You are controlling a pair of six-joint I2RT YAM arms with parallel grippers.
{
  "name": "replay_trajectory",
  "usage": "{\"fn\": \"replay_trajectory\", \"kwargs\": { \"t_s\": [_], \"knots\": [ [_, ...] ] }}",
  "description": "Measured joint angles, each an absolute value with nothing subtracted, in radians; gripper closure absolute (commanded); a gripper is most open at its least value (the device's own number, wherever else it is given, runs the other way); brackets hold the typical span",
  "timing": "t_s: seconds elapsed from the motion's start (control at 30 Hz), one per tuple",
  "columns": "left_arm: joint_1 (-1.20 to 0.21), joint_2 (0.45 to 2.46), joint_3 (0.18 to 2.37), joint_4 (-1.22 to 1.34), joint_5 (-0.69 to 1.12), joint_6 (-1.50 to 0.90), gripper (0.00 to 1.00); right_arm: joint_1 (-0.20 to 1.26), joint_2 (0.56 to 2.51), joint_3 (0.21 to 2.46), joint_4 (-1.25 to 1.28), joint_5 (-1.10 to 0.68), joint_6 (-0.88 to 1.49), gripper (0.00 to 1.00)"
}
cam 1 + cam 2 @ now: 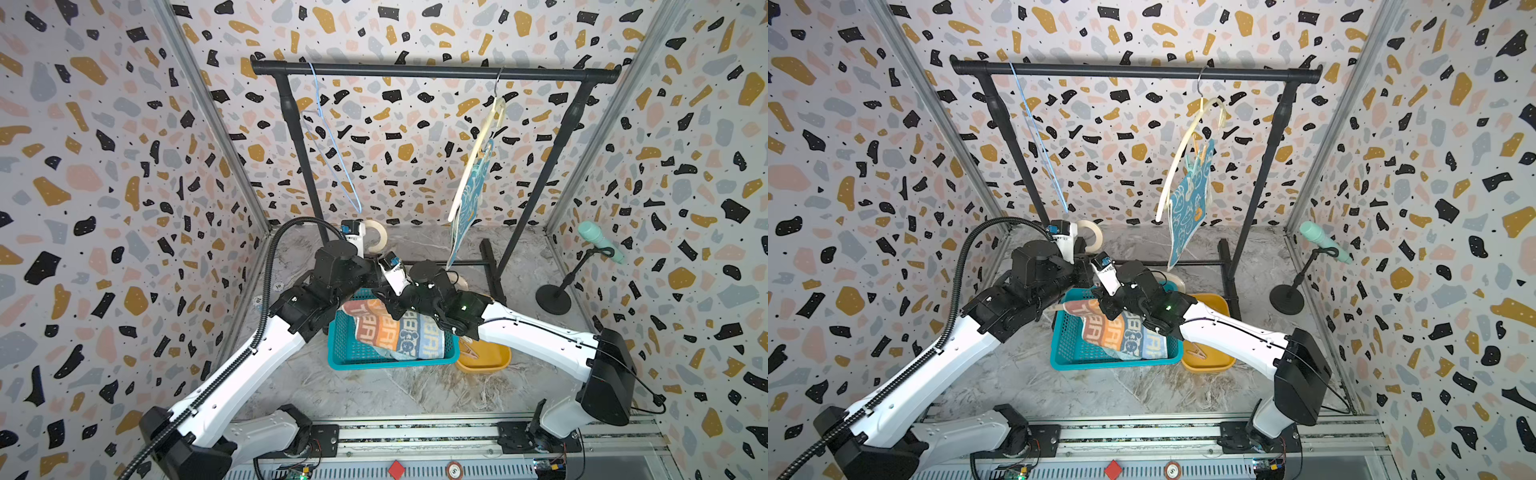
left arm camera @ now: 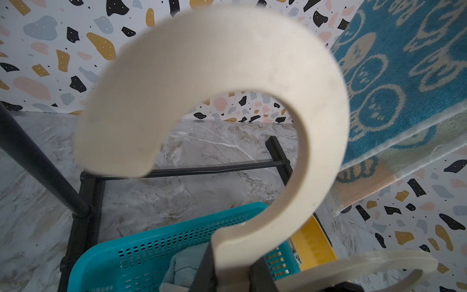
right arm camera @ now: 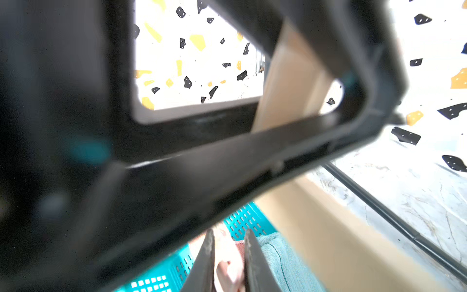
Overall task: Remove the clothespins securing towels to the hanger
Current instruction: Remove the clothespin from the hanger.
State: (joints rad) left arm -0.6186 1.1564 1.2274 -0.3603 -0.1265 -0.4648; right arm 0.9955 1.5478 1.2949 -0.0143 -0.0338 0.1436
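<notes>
Clothespin in hand: a peach-pink clothespin (image 3: 228, 268) sits between the fingers of the right gripper (image 3: 229, 240), low over the teal basket (image 1: 390, 365). The blur hides whether it bites cloth.
Right gripper: jaws drawn nearly together, pinching that clothespin.
Left gripper (image 2: 232, 268): clamped on the neck of a cream hanger (image 2: 252, 63), just below its big C-shaped hook, holding it up above the basket.
Striped towel (image 1: 399, 332): draped down into the basket beneath both wrists, lying over a pale blue towel (image 3: 278, 252).
Key relation: the clothespin seems to lie lengthwise along the right fingers, with the hanger's bar crossing close beside them. The two wrists are nearly touching. The right arm is on the clothespin; the left only steadies the hanger.
Next move, as I judge it: draw the clothespin off along its own length, away from the bar, then carry it to the yellow bin (image 1: 486, 361). The bin stands just beside the basket on the right arm's side, and one loose clothespin (image 1: 1198, 353) lies in it.
Left to do: a teal rabbit towel (image 1: 1187, 208) hangs from a second cream hanger (image 1: 472, 166) on the black rail (image 1: 415, 70), pinned near its top by mint and peach clothespins (image 1: 1196, 160). They are well above both grippers, nearer the right arm.
Risk: a sideways tug could swing the held hanger.
</notes>
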Motion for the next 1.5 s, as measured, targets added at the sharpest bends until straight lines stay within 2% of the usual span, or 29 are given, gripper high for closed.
{"fn": "replay_trajectory", "kwargs": {
  "t_s": [1.0, 1.5],
  "knots": [
    [-0.619, 1.159, 1.227, -0.358, -0.142, -0.464, 1.00, 0.995, 1.497, 1.291, 0.001, -0.029, 0.133, 1.00],
    [-0.620, 1.162, 1.227, -0.358, -0.208, -0.435, 1.00, 0.995, 1.438, 1.263, 0.001, -0.029, 0.133, 1.00]
  ]
}}
